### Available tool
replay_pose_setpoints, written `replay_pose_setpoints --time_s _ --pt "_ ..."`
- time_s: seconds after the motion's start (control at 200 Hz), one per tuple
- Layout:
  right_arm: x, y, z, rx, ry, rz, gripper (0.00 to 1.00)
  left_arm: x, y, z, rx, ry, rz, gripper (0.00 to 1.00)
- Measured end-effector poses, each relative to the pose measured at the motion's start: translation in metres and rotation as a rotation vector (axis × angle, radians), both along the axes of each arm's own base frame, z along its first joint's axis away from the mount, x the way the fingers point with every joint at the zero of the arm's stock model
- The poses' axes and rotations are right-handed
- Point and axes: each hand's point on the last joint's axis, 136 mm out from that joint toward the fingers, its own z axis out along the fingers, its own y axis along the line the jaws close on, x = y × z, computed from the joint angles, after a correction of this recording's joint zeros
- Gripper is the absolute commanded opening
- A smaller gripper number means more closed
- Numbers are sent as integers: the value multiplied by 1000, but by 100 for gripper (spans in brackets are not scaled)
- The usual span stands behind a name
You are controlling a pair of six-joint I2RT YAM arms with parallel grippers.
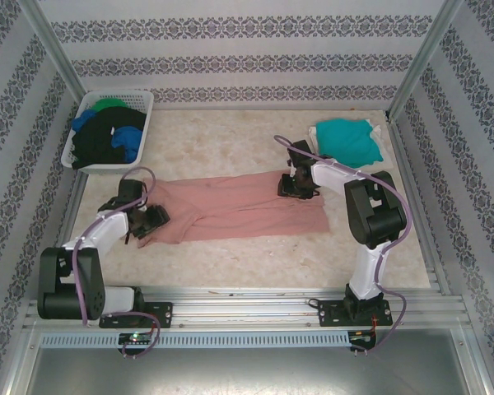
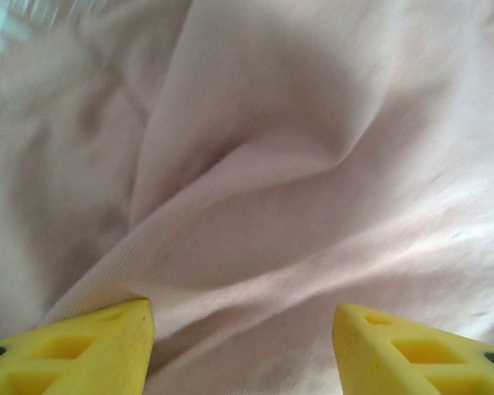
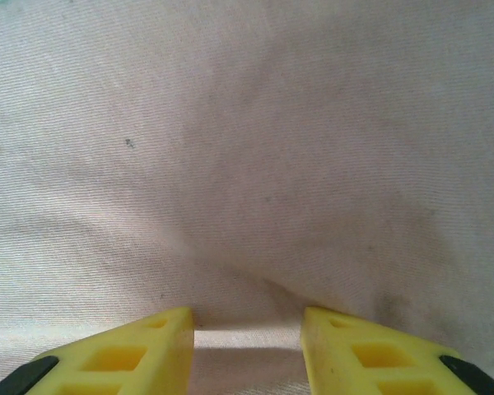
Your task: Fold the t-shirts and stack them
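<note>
The salmon-pink t-shirt [image 1: 230,210] lies across the middle of the table [image 1: 230,140], drawn into 1 long band running left to right. It is thin, limp knit: light, and I judge it will sag, crease and slide over itself instead of holding a fold line. It needs gripping at its edges and corners, both ends at once, so the band stays taut while it is turned over.

The left pincer [image 2: 243,317] sits at the band's left end with its jaws apart. Rumpled cloth lies in front of them and a ridge runs toward the left finger, but nothing looks pinched. The right pincer [image 3: 247,321] is at the band's upper right end, jaws partly open over the pink cloth, with creases fanning out from the gap.

The teal t-shirt [image 1: 346,140] lies folded at the back right, just beyond the right arm. A wide swing there could drag it out of shape. The white basket [image 1: 120,93] stands at the back left, close to the band, holding a black t-shirt [image 1: 99,140], a blue one [image 1: 130,140] and a green one [image 1: 111,104] in a heap. Bare table lies in front of the band, so folding toward the arms looks unobstructed.
</note>
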Motion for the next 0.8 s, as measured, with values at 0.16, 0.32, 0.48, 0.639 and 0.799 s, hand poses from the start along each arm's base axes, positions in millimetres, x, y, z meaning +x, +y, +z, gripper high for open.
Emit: replay_pose_setpoints --time_s 0.16,0.32,0.48,0.639,0.799 --pt "-3 9 3 -34 -1 26 43 51 -7 13 -15 -49 -39 58" --pt "-1 11 -2 -50 6 31 43 78 -15 -14 -42 -1 -77 52" --pt "-7 7 -2 -59 0 27 43 109 -19 -17 -59 -26 -100 51" --pt "-45 -4 -3 -85 37 24 43 151 -33 -13 -74 -76 -140 50" --pt "-87 -4 -6 -109 63 54 44 202 -62 -10 -85 -134 -210 50"
